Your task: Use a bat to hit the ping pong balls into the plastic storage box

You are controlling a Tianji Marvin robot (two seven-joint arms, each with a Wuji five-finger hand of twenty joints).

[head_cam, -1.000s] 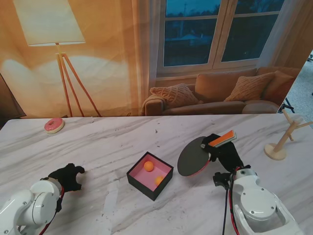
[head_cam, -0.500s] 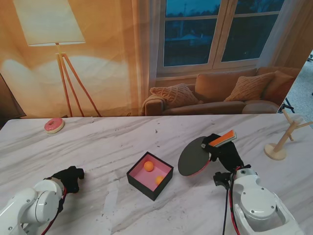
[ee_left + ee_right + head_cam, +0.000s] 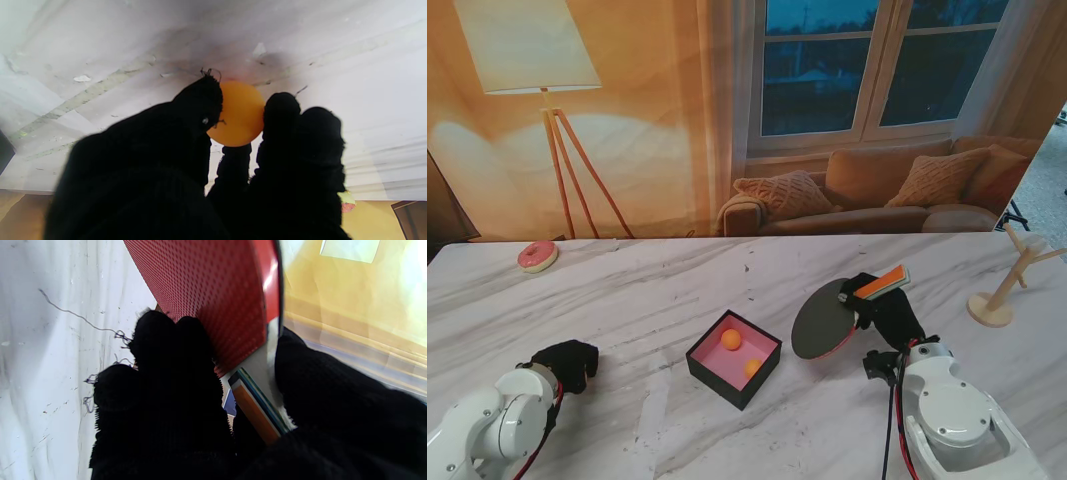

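Note:
A black storage box [image 3: 734, 374] with a pink inside sits mid-table and holds two orange balls [image 3: 731, 339]. My left hand [image 3: 567, 363], black-gloved, rests on the table at the near left; in the left wrist view its fingers [image 3: 200, 110] close around a third orange ball [image 3: 238, 113] against the marble. My right hand [image 3: 889, 312] is shut on the handle of a bat [image 3: 827, 320], whose dark face stands just right of the box. The right wrist view shows the bat's red pimpled face [image 3: 213, 296] and striped handle [image 3: 257, 406] between the fingers.
A pink doughnut [image 3: 537, 256] lies at the far left of the marble table [image 3: 677, 290]. A small wooden stand [image 3: 1002, 285] rises at the far right edge. A printed living-room backdrop closes off the far side.
My left hand's fingers have curled in from spread to closed, and the hand has drawn slightly nearer to me. The right hand and bat have stayed still.

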